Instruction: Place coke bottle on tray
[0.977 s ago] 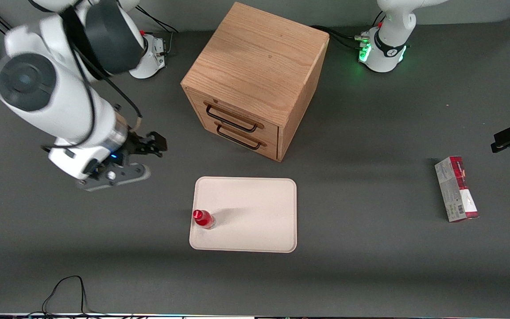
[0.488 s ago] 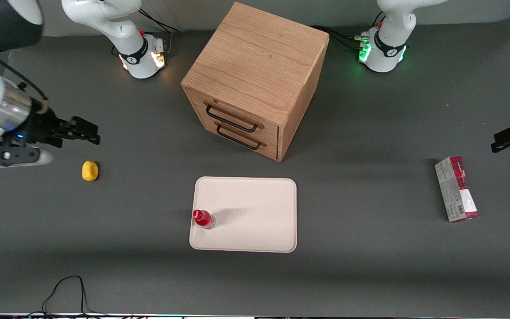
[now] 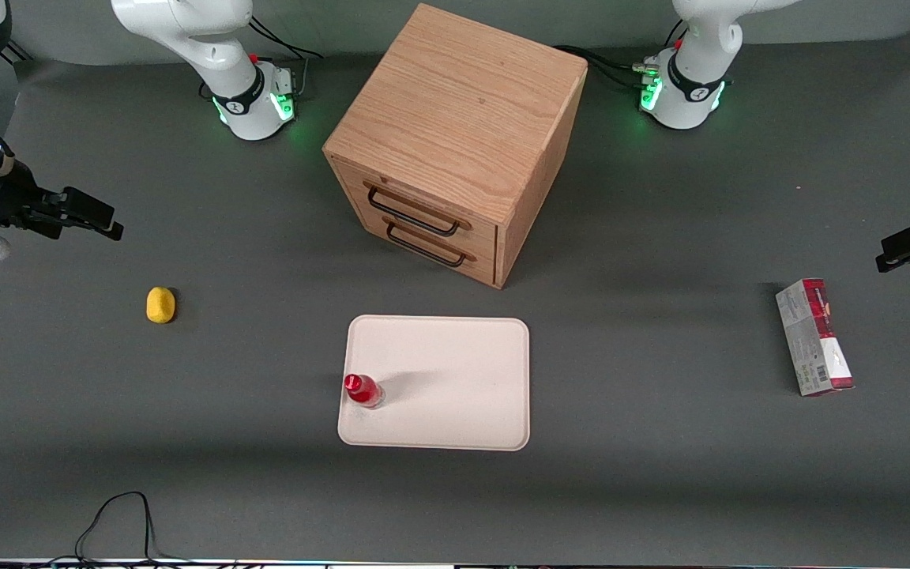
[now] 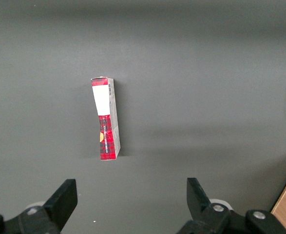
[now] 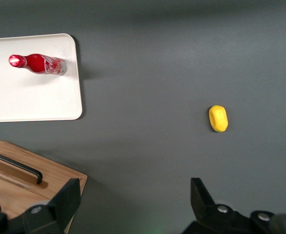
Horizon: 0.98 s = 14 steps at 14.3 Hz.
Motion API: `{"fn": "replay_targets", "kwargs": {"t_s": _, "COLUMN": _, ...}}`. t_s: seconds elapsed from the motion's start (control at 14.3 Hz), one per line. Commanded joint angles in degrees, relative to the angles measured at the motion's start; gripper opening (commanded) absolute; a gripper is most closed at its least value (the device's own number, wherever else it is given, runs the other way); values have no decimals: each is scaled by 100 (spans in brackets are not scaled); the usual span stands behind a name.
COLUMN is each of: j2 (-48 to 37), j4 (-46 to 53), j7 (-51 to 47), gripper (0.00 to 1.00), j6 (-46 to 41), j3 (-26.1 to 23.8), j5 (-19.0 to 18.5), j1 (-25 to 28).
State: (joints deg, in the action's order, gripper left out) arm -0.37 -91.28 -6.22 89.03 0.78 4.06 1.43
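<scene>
Grey bench [image 3: 660, 474] carries all items. Largest item: wooden drawer cabinet [image 3: 455, 134], set at an angle, two drawers with dark handles on its front; farther from the front camera than everything else on the bench. In front of the cabinet and nearer the front camera lies the tray [image 3: 455, 348], flat, cream-white, rounded corners, low rim; in the right wrist view one corner of the tray [image 5: 40, 105] and a corner of the cabinet [image 5: 30, 183] are apart, with bare bench between them. Red-and-grey carton [image 3: 814, 337] lies flat toward the parked arm's end of the bench, well apart from the tray; the left wrist view shows the same carton [image 4: 106, 118] alone on the grey surface. Claw [image 3: 95, 213] sits toward the working arm's end of the bench, raised above it, well apart from the tray; its fingers [image 5: 65, 197] stand apart with nothing between them. Coke bottle [image 3: 362, 390] stands upright on the tray, just inside the rim on the side toward the working arm; cap red, base clear; the right wrist view shows the bottle [image 5: 41, 64] with white script on its red body. Smallest item: yellow lump [image 3: 160, 305], on the bench near the claw, well apart from the tray; also visible from the right wrist [image 5: 218, 118].
</scene>
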Motion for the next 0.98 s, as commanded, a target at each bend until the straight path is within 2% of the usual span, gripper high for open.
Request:
{"fn": "replay_targets", "kwargs": {"t_s": 0.0, "j2": -209, "j4": -285, "j7": 533, "gripper": 100, "j6": 211, "j3": 333, "j5": -54, "j1": 15}}
{"fn": "replay_targets", "kwargs": {"t_s": 0.14, "j2": -156, "j4": -242, "j7": 701, "gripper": 100, "j6": 229, "j3": 466, "j5": -81, "j1": 15}}
{"fn": "replay_targets", "kwargs": {"t_s": 0.28, "j2": -121, "j4": -224, "j7": 701, "gripper": 100, "j6": 308, "j3": 458, "j5": -326, "j1": 15}}
{"fn": "replay_targets", "kwargs": {"t_s": 0.63, "j2": -173, "j4": -241, "j7": 613, "gripper": 100, "j6": 194, "j3": 159, "j5": -344, "j1": -222}}
{"fn": "replay_targets", "kwargs": {"t_s": 0.91, "j2": -200, "j4": -250, "j7": 613, "gripper": 100, "j6": 115, "j3": 308, "j5": -362, "j1": 32}}
